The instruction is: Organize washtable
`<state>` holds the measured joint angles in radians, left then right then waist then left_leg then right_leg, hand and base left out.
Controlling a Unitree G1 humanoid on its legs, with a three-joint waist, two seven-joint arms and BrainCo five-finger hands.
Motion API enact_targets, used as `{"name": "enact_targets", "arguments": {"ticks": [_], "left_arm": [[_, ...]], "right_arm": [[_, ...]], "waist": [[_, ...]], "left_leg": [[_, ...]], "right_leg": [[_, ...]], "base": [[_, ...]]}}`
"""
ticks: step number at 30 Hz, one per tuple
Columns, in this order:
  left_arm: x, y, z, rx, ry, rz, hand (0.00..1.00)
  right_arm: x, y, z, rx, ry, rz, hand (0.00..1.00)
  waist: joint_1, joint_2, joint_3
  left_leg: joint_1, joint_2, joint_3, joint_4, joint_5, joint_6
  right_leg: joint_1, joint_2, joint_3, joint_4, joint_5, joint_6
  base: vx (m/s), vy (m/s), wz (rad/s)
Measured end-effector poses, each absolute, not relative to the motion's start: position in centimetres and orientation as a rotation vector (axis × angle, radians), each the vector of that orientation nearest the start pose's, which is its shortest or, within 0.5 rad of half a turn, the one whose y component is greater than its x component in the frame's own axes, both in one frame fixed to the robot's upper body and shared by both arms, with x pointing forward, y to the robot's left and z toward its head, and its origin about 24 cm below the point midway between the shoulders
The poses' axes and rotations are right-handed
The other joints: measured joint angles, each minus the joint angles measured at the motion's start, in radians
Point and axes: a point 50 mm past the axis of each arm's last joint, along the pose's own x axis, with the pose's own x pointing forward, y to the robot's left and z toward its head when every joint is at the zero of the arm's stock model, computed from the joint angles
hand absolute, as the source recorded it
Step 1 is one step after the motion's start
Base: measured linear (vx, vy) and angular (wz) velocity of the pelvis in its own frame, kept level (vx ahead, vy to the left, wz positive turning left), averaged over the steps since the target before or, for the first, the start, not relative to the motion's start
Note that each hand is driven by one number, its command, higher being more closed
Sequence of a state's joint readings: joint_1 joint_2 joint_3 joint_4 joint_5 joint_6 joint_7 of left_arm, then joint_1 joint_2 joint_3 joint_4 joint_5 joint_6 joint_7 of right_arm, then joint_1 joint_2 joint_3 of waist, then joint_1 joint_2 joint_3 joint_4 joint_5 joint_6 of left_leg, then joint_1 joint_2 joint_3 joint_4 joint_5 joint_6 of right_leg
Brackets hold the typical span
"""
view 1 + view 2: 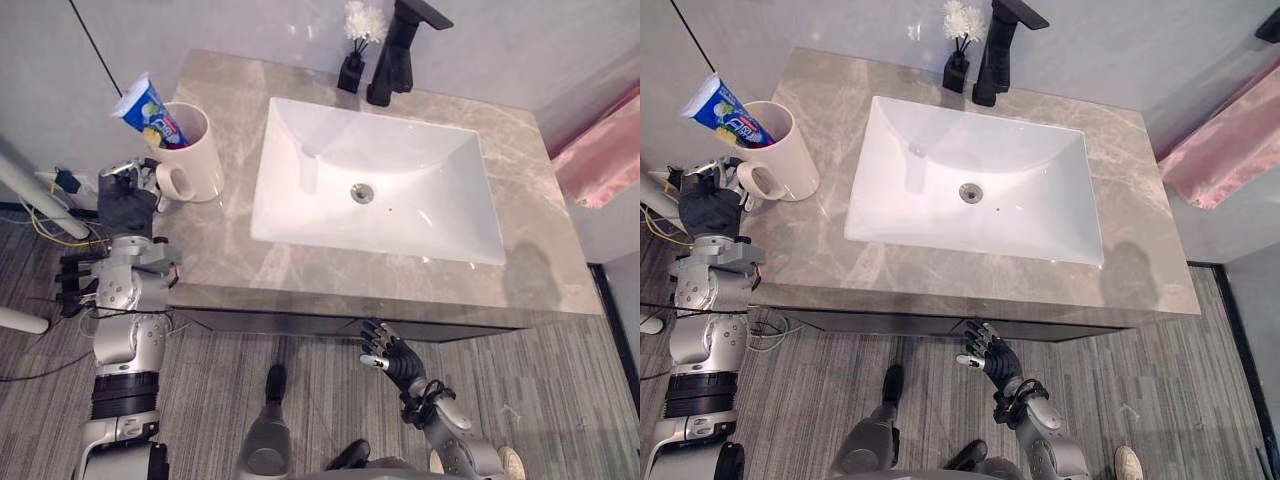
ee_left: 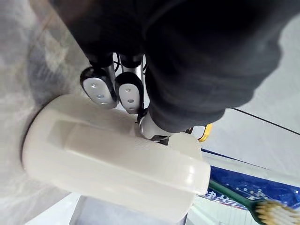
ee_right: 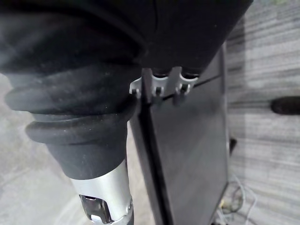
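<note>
The left hand is at the far left edge of the washtable, closed on the handle of a cream mug. In the left wrist view its curled fingertips touch the mug wall just beside the handle, and the thumb presses on the handle's upper end. The mug stands upright on the grey marble countertop, near its left edge and just left of the basin. A blue and white toothpaste tube leans out of the mug toward the left. The left wrist view also shows a green-handled toothbrush beside the tube, with pale bristles.

To the right of the mug is the white rectangular sink basin, with a metal drain in its floor. At the far edge of the countertop, behind the basin, stands a black faucet. Just to its left is a small black vase holding white flowers. A pink towel hangs past the right end of the countertop.

The right hand is low, below the near edge of the countertop. Its fingers are spread and relaxed and it holds nothing. It is just in front of the dark cabinet front and above the grey plank floor.
</note>
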<state>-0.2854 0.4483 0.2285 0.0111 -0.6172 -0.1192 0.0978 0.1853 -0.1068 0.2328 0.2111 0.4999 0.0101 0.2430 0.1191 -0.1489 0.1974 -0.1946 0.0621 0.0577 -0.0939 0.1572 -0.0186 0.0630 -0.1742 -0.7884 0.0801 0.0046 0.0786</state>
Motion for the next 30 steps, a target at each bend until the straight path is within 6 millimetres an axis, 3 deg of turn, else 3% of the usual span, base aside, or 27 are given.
{"name": "enact_targets", "arguments": {"ticks": [9, 19, 25, 30], "left_arm": [[28.9, 27.1, 16.5, -0.222, -0.463, 0.216, 1.0], [29.7, 27.5, 17.1, -0.231, -0.471, 0.244, 1.0], [30.5, 28.4, 18.3, -0.197, -0.481, 0.257, 1.0], [30.9, 29.1, 20.7, -0.166, -0.533, 0.255, 1.0]], "right_arm": [[19.0, -12.2, -4.4, 0.44, 0.394, 0.297, 0.0], [18.9, -12.5, -4.3, 0.443, 0.386, 0.283, 0.0], [18.2, -12.6, -4.5, 0.449, 0.395, 0.277, 0.0], [17.7, -12.7, -4.8, 0.453, 0.412, 0.268, 0.0]], "waist": [[-0.001, -0.019, 0.0], [0.001, -0.022, 0.0], [-0.002, -0.035, 0.001], [-0.003, -0.05, 0.0]], "left_leg": [[-0.002, 0.002, 0.006, 0.0, 0.0, 0.0], [-0.006, 0.008, 0.022, 0.0, 0.0, 0.0], [-0.009, 0.011, 0.023, -0.001, 0.0, 0.0], [-0.015, 0.01, 0.024, -0.001, 0.0, 0.0]], "right_leg": [[-0.011, 0.0, 0.005, -0.001, 0.001, -0.001], [-0.015, 0.006, 0.023, -0.014, 0.022, -0.008], [-0.018, 0.011, 0.025, -0.017, 0.022, -0.008], [-0.019, 0.015, 0.025, -0.031, 0.022, -0.008]], "base": [[0.0, -0.002, -0.01], [-0.02, -0.005, -0.06], [-0.01, -0.005, -0.01], [0.0, 0.0, 0.0]]}}
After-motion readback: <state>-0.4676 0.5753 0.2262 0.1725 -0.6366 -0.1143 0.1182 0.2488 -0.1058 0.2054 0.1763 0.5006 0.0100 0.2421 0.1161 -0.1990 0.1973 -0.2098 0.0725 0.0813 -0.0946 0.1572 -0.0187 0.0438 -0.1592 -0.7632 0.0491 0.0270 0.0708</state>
